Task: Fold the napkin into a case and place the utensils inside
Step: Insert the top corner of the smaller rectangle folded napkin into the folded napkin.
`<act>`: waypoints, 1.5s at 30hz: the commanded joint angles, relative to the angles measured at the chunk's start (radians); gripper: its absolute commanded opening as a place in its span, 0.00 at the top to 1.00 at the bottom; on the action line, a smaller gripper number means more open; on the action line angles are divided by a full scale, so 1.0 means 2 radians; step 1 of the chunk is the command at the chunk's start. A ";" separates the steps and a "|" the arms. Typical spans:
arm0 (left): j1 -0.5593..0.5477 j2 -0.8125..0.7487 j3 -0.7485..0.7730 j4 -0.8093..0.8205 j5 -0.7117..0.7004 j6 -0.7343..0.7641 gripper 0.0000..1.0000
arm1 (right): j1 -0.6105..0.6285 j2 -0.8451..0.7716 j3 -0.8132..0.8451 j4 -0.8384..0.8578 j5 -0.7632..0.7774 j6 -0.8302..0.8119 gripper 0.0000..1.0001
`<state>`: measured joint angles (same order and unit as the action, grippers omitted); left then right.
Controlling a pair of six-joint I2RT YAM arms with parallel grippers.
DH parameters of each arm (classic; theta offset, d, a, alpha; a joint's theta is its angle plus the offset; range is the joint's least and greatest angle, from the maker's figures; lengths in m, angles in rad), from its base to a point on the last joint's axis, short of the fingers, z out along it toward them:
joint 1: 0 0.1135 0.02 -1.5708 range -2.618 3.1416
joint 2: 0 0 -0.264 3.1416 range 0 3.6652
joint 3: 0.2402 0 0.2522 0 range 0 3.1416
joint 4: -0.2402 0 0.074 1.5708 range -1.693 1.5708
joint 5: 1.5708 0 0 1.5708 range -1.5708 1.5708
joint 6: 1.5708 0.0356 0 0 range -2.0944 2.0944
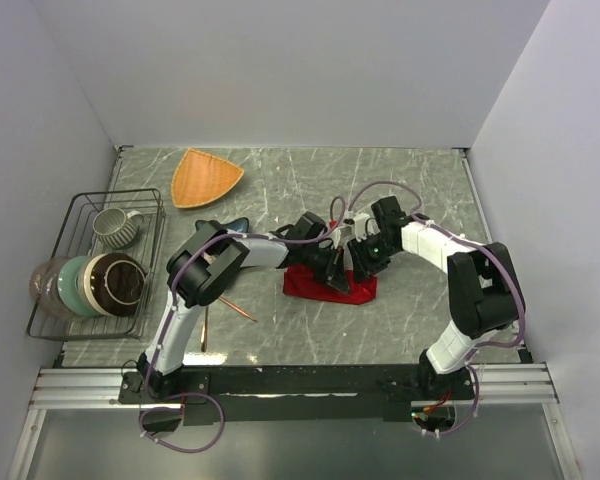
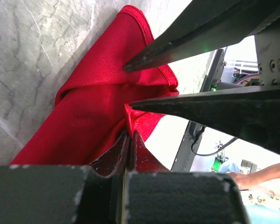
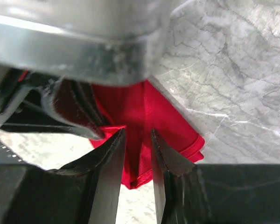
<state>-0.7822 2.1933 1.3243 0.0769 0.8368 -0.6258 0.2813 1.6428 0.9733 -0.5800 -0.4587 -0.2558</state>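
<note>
The red napkin (image 1: 330,287) lies bunched on the marble table (image 1: 400,200) in the middle, between both grippers. My left gripper (image 1: 337,270) is shut on a raised fold of the napkin (image 2: 93,107), its pads (image 2: 119,149) pinching the cloth. My right gripper (image 1: 363,262) faces it from the right, open, its two fingertips (image 3: 116,140) standing a little apart over the napkin (image 3: 149,107) with the cloth's ridge showing in the gap. Thin copper utensils (image 1: 242,311) lie on the table beside the left arm, left of the napkin.
An orange triangular plate (image 1: 207,177) sits at the back left. A blue dish (image 1: 237,225) shows partly behind the left arm. A wire rack (image 1: 80,205) at the left edge holds a mug (image 1: 115,225) and bowls (image 1: 105,283). Walls enclose three sides.
</note>
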 commanded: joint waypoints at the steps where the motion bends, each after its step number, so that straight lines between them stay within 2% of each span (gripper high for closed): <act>1: 0.005 0.019 0.001 -0.022 -0.005 -0.005 0.99 | 0.010 -0.015 -0.009 0.037 0.033 -0.002 0.65; 4: 0.007 0.020 0.001 -0.022 -0.003 -0.005 0.99 | 0.017 -0.009 -0.013 0.045 0.045 -0.001 0.68; 7: 0.008 0.022 0.004 -0.025 -0.003 -0.004 0.99 | 0.017 -0.007 -0.013 0.048 0.060 0.000 0.76; 10: 0.010 0.023 0.009 -0.029 -0.005 -0.002 0.99 | 0.019 -0.010 -0.007 0.043 0.066 -0.002 0.87; 11: 0.010 0.025 0.010 -0.031 -0.006 -0.002 0.99 | 0.018 -0.010 -0.004 0.037 0.066 -0.002 0.96; 12: 0.010 0.025 0.010 -0.032 -0.005 -0.003 0.99 | 0.018 -0.011 0.003 0.034 0.067 -0.001 1.00; 21: 0.011 0.030 0.014 -0.034 -0.003 -0.002 0.99 | 0.018 -0.034 0.032 0.005 0.058 0.001 1.00; 22: 0.011 0.030 0.012 -0.034 -0.003 -0.003 0.99 | 0.019 -0.031 0.034 0.001 0.056 0.002 0.85; 23: 0.011 0.031 0.014 -0.034 -0.003 -0.004 0.99 | 0.021 -0.025 0.034 -0.002 0.058 0.002 0.81; 28: 0.011 0.031 0.014 -0.035 -0.004 -0.003 0.99 | 0.029 -0.028 0.015 0.014 0.071 0.004 0.69; 41: 0.012 0.036 0.018 -0.037 -0.003 -0.002 0.99 | 0.049 -0.025 -0.034 0.059 0.105 0.005 0.69; 44: 0.011 0.038 0.019 -0.037 -0.004 -0.002 0.99 | 0.049 -0.023 -0.033 0.064 0.116 0.007 0.74; 45: 0.012 0.038 0.019 -0.037 -0.004 -0.003 0.99 | 0.049 -0.024 -0.032 0.064 0.118 0.008 0.80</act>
<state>-0.7624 2.2314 1.3537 0.0544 0.8982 -0.6537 0.3710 1.6180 0.9138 -0.4942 -0.2680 -0.2512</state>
